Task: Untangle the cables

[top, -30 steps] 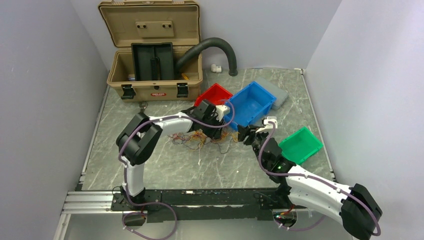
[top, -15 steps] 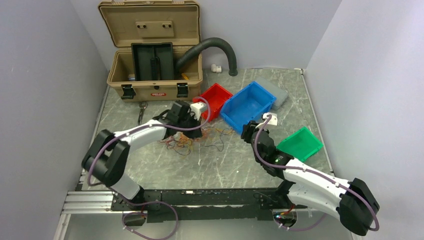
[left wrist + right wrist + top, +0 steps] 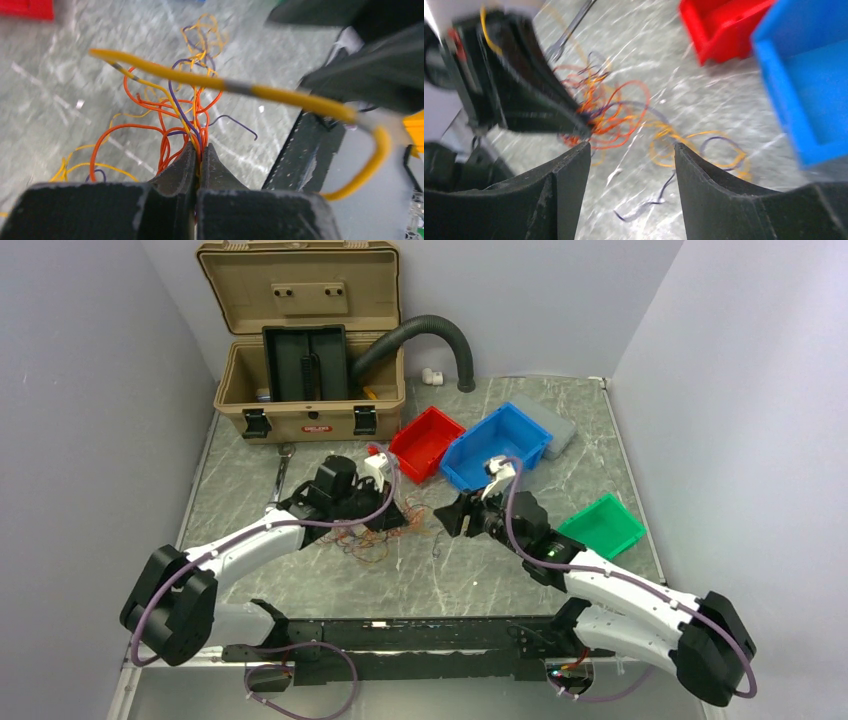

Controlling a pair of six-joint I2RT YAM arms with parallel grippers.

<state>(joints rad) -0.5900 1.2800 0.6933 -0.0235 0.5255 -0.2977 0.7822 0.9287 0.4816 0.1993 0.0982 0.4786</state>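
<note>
The cables (image 3: 375,537) are thin orange, yellow and purple wires in a loose tangle on the marbled tabletop, between the two arms. My left gripper (image 3: 392,517) is shut on a bundle of them. In the left wrist view the strands (image 3: 172,107) fan out from the pinched gripper (image 3: 200,150), and a thicker yellow wire (image 3: 200,80) arcs across close to the camera. My right gripper (image 3: 444,520) stands open just right of the tangle. Its fingers (image 3: 569,170) frame bare table and one purple wire (image 3: 649,200). Orange cables (image 3: 616,112) and yellow loops (image 3: 684,145) lie beyond its gripper (image 3: 631,150).
A tan toolbox (image 3: 310,420) stands open at the back left, with a black ribbed hose (image 3: 440,330) coming out of its right side. Red bin (image 3: 412,435), blue bin (image 3: 465,475) and grey lid (image 3: 555,425) sit behind the tangle. A green bin (image 3: 600,530) is at right. A wrench (image 3: 281,468) lies left.
My left gripper has shut on the cables and drawn them leftward as the arm swung left. My right gripper has moved left toward the tangle, staying open.
</note>
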